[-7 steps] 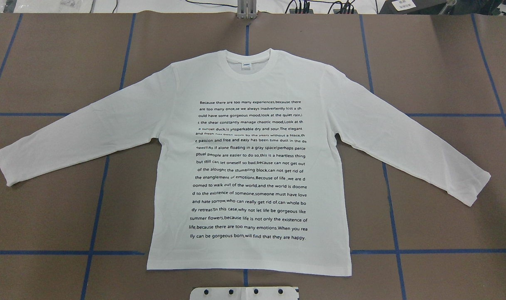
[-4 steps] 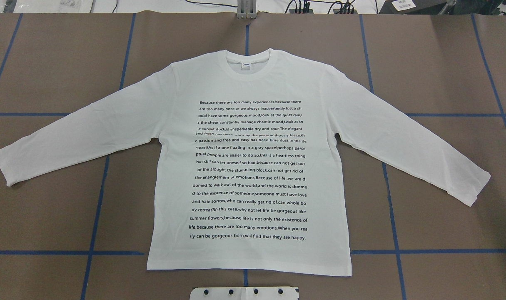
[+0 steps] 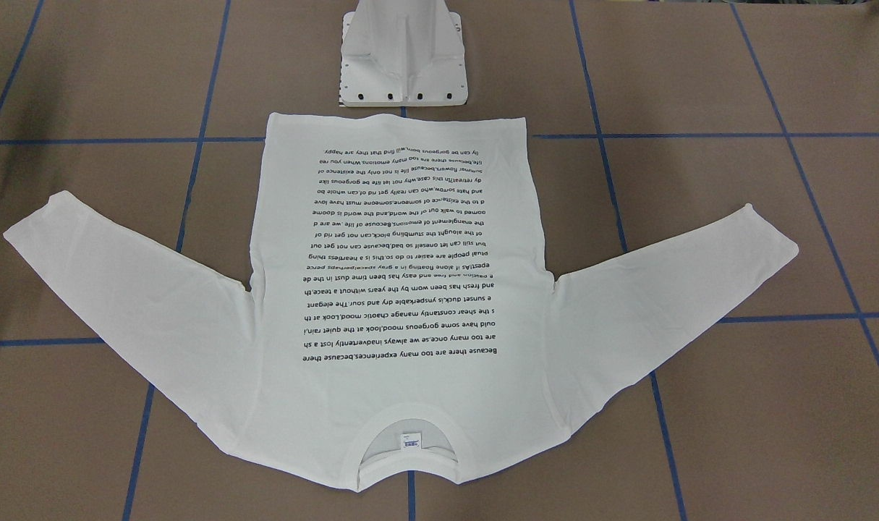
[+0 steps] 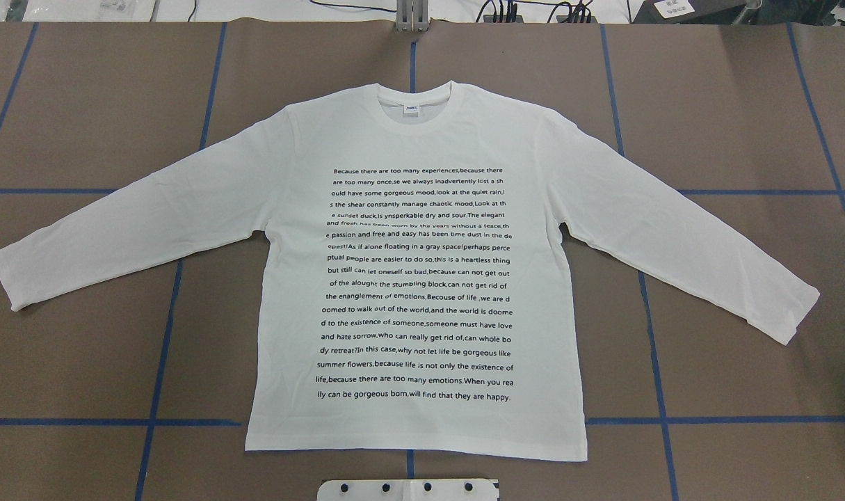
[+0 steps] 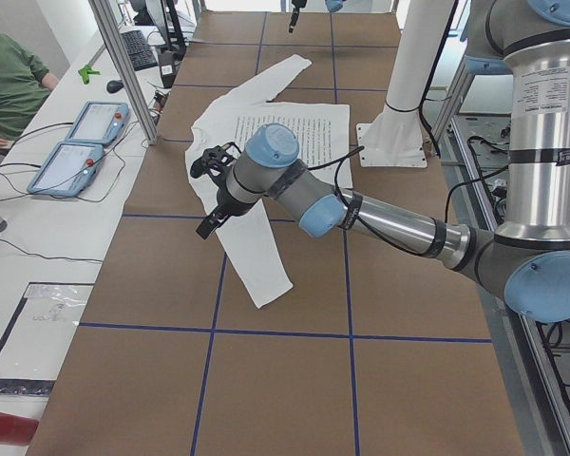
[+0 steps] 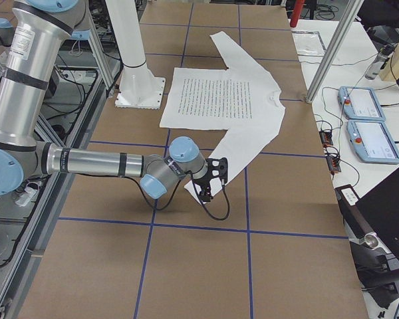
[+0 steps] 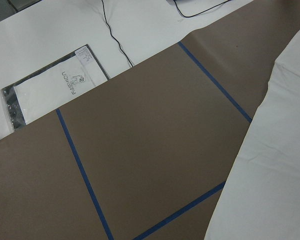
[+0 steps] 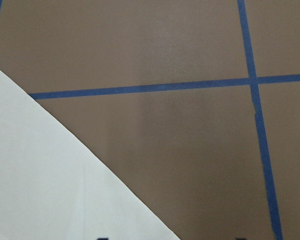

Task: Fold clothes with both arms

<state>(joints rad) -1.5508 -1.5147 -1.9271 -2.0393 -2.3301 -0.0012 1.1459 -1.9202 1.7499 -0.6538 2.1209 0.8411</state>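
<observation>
We see the shirt (image 4: 415, 278) spread flat and print side up in the middle of the tabletop (image 4: 742, 104). In the overhead view its neckline (image 4: 415, 104) is at 12 o'clock and its hem (image 4: 415, 449) at 6 o'clock, next to the white pedestal base (image 3: 403, 65). The 2 sleeves slant out toward 8 o'clock (image 4: 116, 223) and 4 o'clock (image 4: 686, 243). We judge that this open, smooth layout gives each arm a sleeve on its own side to work on, and no fold has been made yet.

The left end effector (image 5: 209, 214) hangs high up, out to the side of the sleeve on its side, and its wrist camera looks down on the sleeve's edge and bare brown paper. The right end effector (image 6: 209, 186) is just beside the other cuff. Both are spread open, and neither is seen holding cloth.

Blue tape lines (image 4: 662, 390) cross the tabletop and lie flat, so they should not hinder anything. 2 blue control pendants (image 5: 76, 142) and a seated person (image 5: 9, 76) are beyond the far edge at 12 o'clock, well apart from the shirt. Nothing rests on the cloth.
</observation>
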